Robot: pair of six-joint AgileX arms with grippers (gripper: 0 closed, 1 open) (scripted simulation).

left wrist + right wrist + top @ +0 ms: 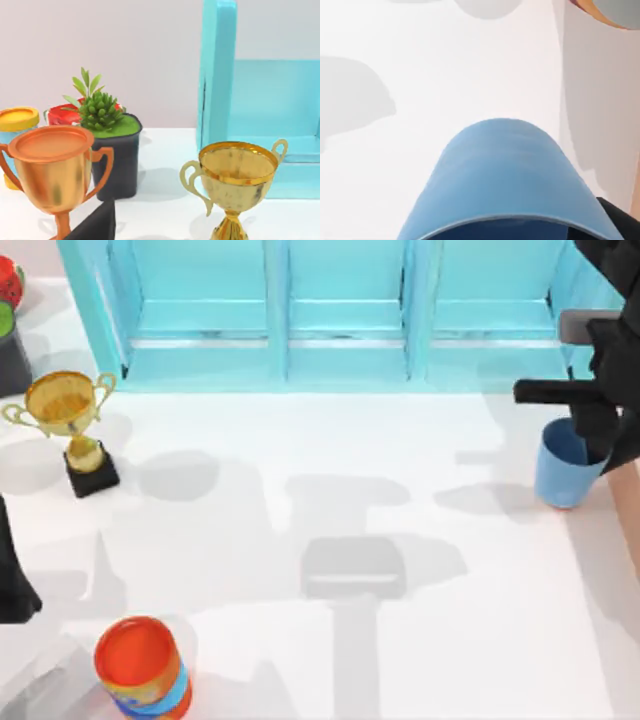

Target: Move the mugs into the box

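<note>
Right gripper (597, 430) is gripping 1 blue mug (566, 465) at the table's right edge.

The fingers are pinching its rim; the plain, handleless, unlabelled mug is hanging beside the tan box (628, 510). The left arm (12, 575) is sitting parked at the left. 2 trophies are showing in the left wrist view, 1 gold (235, 182), 1 copper (52, 170); 1 orange-topped can (142, 668) is standing nearby, its label unreadable.

The top camera is looking down at a slant on the counter (400, 490). The left wrist camera is facing level and close toward the gold trophy (235, 185), sharing it (68, 420) with the top view. The right wrist camera is hanging right above the blue mug (505, 180).
</note>
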